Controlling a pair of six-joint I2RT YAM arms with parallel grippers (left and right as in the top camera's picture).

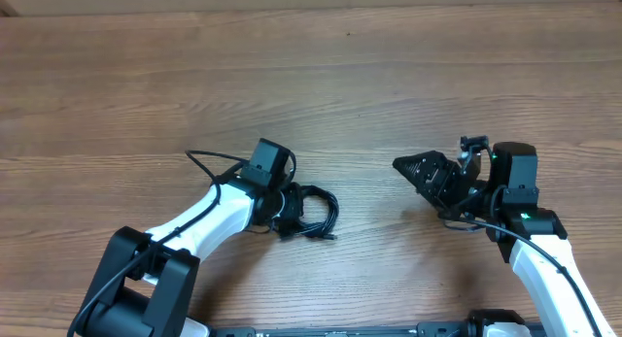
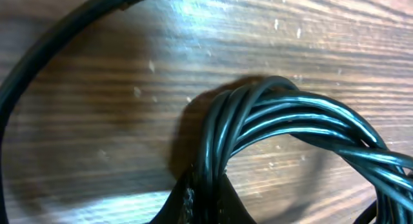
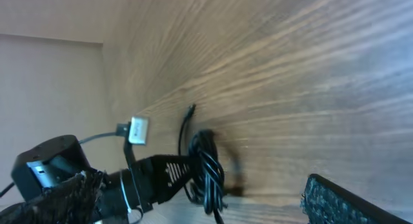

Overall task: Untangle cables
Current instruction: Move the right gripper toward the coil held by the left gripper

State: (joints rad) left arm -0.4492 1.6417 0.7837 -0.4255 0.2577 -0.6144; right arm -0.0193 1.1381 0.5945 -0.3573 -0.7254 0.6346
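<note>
table [image 1: 311, 75]: brown wood grain | wall [image 3: 45, 75]: plain beige, beyond table edge

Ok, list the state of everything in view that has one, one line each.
cables: bunched in one tangled coil, lying on the table, not yet separated.
left gripper: shut on the cables at the coil's edge.
right gripper: open, holding nothing, apart from the coil.

The table [image 1: 321, 75] ahead of me lies bare, wide room to pass. Only the cables [image 1: 319, 213] stand in the way, bunched at my left gripper [image 1: 290, 219] and well apart from my right gripper [image 1: 413, 170].
</note>
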